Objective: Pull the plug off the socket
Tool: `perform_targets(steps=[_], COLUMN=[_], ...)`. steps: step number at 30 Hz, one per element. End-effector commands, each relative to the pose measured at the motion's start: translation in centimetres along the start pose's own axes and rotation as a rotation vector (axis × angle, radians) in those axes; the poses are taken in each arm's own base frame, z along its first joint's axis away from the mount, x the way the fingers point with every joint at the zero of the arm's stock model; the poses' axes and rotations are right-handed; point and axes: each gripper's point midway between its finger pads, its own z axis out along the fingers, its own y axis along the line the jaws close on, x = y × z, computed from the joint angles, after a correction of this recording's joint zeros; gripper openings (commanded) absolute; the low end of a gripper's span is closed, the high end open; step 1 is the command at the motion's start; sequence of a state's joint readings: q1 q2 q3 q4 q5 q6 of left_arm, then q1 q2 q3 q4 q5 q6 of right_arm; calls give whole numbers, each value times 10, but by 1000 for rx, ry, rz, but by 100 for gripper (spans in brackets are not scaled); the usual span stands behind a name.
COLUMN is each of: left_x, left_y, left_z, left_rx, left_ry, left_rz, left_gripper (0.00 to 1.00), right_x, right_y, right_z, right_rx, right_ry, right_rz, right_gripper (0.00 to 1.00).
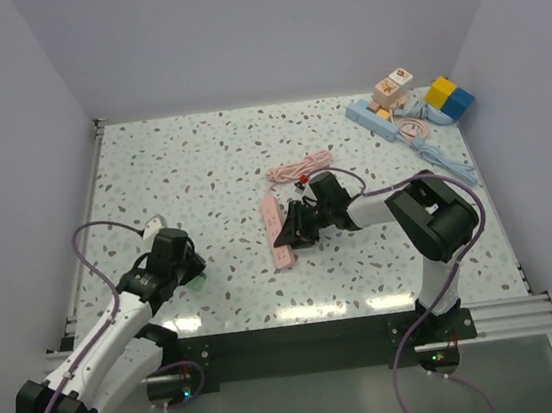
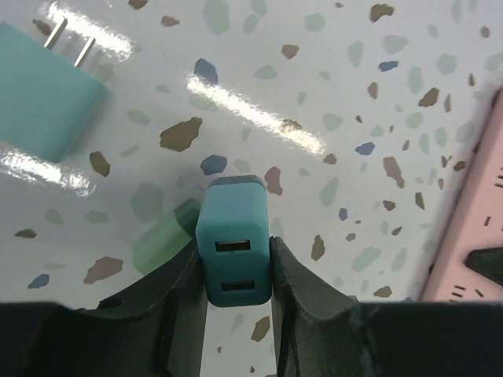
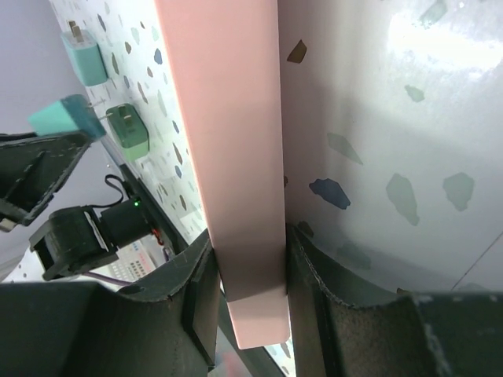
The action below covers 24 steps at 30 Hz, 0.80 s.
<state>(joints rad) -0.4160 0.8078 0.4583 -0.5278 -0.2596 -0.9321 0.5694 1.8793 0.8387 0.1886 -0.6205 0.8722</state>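
**Plug out and held clear of the strip**

Spread across the speckled table (image 1: 200, 165), largest first. Clamped across one end by the right gripper (image 3: 247, 259), fingers closed tight on both long edges: the pink power strip (image 3: 236, 157), lying flat. Well apart from it to the left, pinched upright in the closed left gripper (image 2: 234, 247) just above the tabletop: the teal USB charger plug (image 2: 233, 259), ports facing the wrist camera. Reads as the pull already made, with only the put-down left. Next move calls for lowering onto bare surface near the pale blue adapter (image 2: 43, 94) and green plug (image 3: 130, 129), then opening the left fingers
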Motion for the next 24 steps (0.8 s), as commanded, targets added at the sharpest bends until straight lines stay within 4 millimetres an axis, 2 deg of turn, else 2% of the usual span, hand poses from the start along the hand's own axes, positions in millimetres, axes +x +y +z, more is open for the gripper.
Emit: perform_targets(steps=[1, 3, 4, 6, 7, 8, 11, 12, 13, 15, 16, 18, 19, 20, 21, 22, 24], left_x=[0, 3, 2, -3, -4, -11, -16, -17, -20, -19, -23, -24, -23, -27, -26, -30, -22], left_y=[20, 21, 20, 12, 4, -7, -27, -30, -38, -43, -56, -67, -74, -86, -93, -105, -118], left_z=[5, 8, 8, 8, 7, 6, 5, 5, 3, 6, 3, 3, 1, 1, 0, -4, -2], left_rx=[-97, -108, -107, -78, -44, 3, 79, 83, 105, 113, 161, 195, 229, 270, 292, 333, 367], left_ry=[-22, -10, -10, -20, -17, -37, -27, -21, -15, 9, 8, 17, 29, 19, 25, 19, 39], left_rz=[-37, -32, -35, -32, -28, -13, 35, 45, 67, 92, 119, 145, 168, 178, 188, 202, 246], left_gripper=[16, 30, 45, 59, 71, 77, 93, 96, 100, 100, 100, 100, 100, 100, 100, 100, 100], right_x=[37, 38, 38, 38, 40, 41, 42, 42, 42, 40, 37, 37, 33, 31, 33, 28, 26], right_y=[-122, -120, -119, -116, -114, -112, -105, -103, -99, -96, -97, -95, -88, -86, -84, -73, -69], right_z=[-15, -14, -15, -16, -15, -15, -15, -15, -15, -21, -24, -32, -37, -40, -44, -50, -60], right_rx=[480, 468, 464, 454, 440, 430, 401, 393, 381, 394, 418, 440, 431, 441, 448, 429, 450], right_ry=[33, 45, 48, 52, 67, 75, 98, 105, 113, 106, 86, 69, 44, 30, 32, 9, -12], right_rz=[167, 153, 149, 129, 120, 111, 96, 93, 84, 79, 73, 79, 75, 72, 78, 65, 59], right_gripper=[0, 0, 0, 0, 0, 0, 0, 5, 16, 42, 58, 68, 73, 83, 88, 92, 96])
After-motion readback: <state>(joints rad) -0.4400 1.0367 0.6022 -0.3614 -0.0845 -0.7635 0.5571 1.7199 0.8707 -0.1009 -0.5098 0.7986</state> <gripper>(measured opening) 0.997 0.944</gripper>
